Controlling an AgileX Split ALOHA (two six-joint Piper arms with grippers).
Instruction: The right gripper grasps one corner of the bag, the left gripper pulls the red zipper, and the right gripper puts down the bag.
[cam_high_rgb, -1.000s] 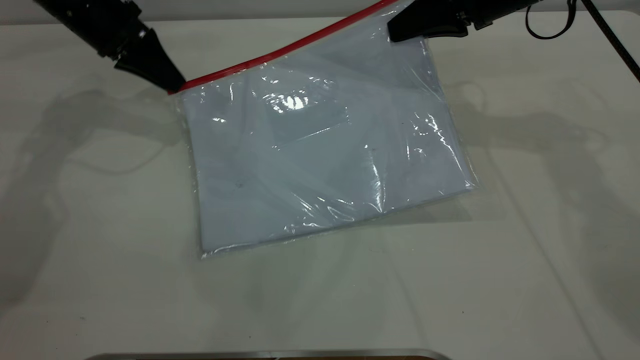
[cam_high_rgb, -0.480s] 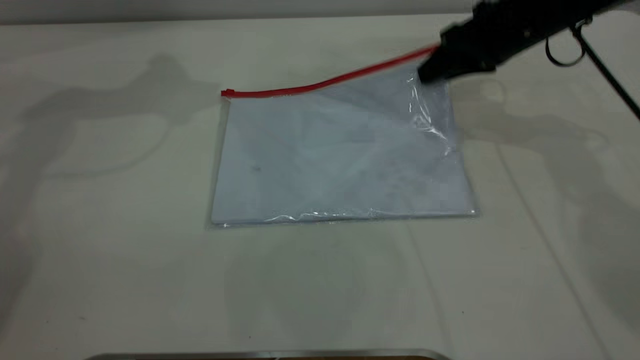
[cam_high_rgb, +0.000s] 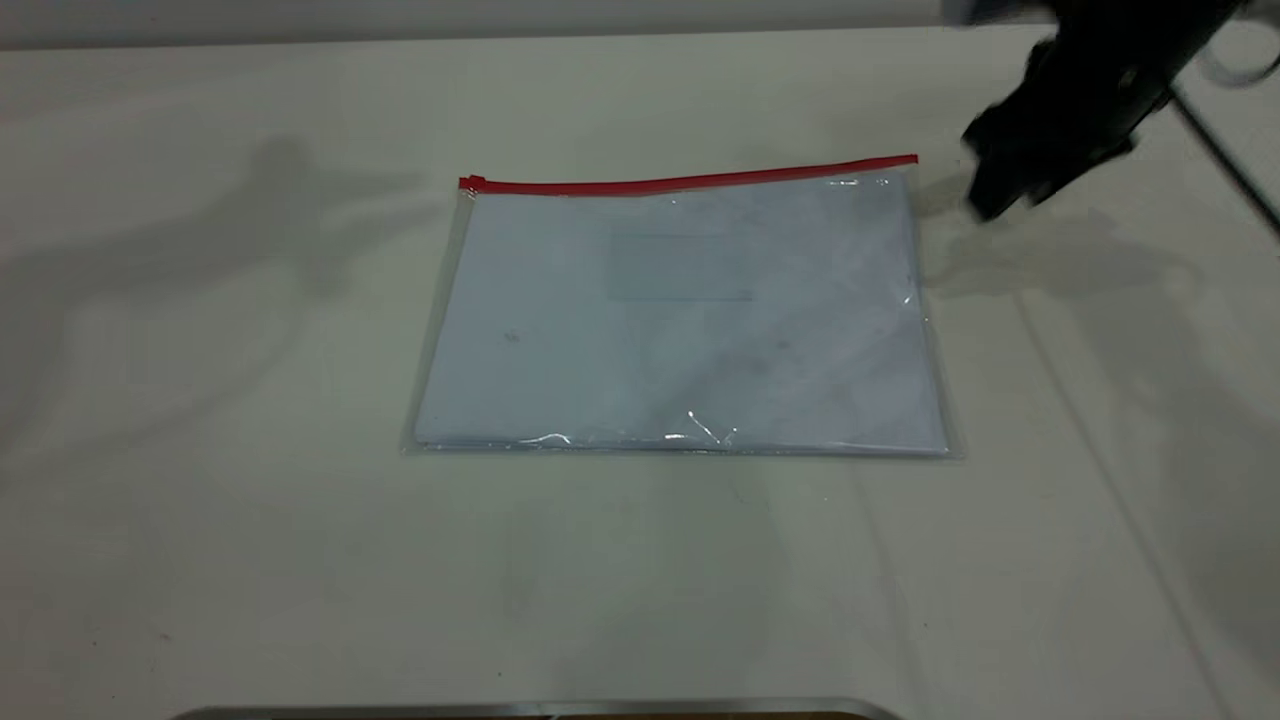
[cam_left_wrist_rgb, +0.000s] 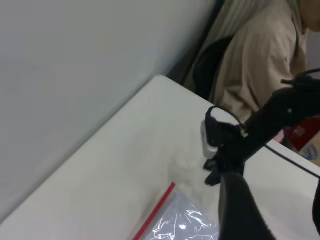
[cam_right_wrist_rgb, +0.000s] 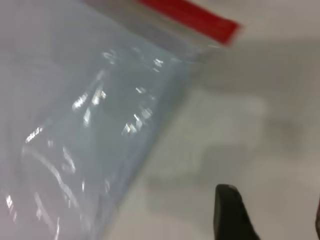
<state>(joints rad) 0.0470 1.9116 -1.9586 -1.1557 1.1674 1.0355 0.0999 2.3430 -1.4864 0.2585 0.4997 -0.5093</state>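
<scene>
The bag (cam_high_rgb: 680, 320) lies flat on the tabletop (cam_high_rgb: 250, 560), its red zipper (cam_high_rgb: 690, 181) along the far edge. My right hand (cam_high_rgb: 985, 205) hangs just beside the bag's far right corner, spread and holding nothing. To finish well I'd lift straight away from that corner, avoiding the plastic. Open room surrounds the bag. The left hand is out of sight.

The right gripper (cam_high_rgb: 995, 200), black tapered wedge-shaped jaws on a bulky black arm, hangs at the upper right of the exterior frame, tilted down and to the left, holding nothing. In its own wrist view, one jaw tip shows at the bottom edge and another at the far right edge, well apart.
</scene>
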